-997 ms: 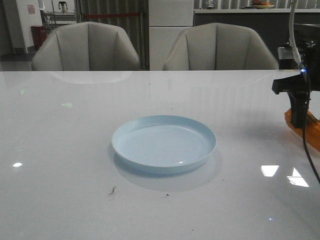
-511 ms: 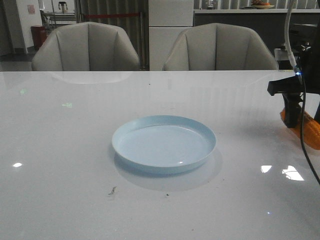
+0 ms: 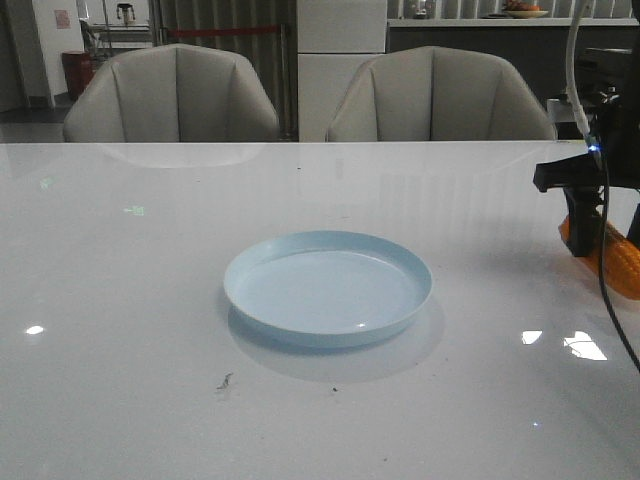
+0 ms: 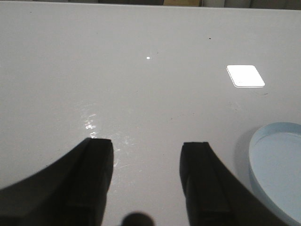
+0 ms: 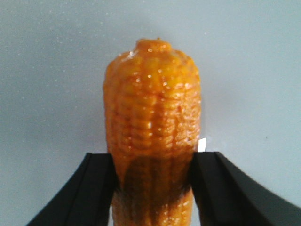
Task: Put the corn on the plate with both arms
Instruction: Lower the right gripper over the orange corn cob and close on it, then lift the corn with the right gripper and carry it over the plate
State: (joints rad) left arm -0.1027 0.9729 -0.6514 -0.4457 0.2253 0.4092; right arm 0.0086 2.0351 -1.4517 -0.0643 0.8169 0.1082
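The pale blue plate [image 3: 328, 287] lies empty at the middle of the table; its rim also shows in the left wrist view [image 4: 277, 169]. The orange corn [image 3: 618, 262] is at the far right of the table, gripped across its body by my right gripper [image 3: 583, 235]. In the right wrist view both black fingers of the right gripper [image 5: 153, 162] press the sides of the corn [image 5: 153, 103], whose blunt tip points away. My left gripper [image 4: 146, 153] is open over bare table beside the plate, holding nothing. It is outside the front view.
Two grey chairs [image 3: 172, 95] stand behind the table's far edge. A cable [image 3: 605, 250] hangs from the right arm in front of the corn. Small dark specks [image 3: 225, 381] lie on the table in front of the plate.
My right gripper has sunk slightly and shifted a little left with the corn in it. The plate has not moved.
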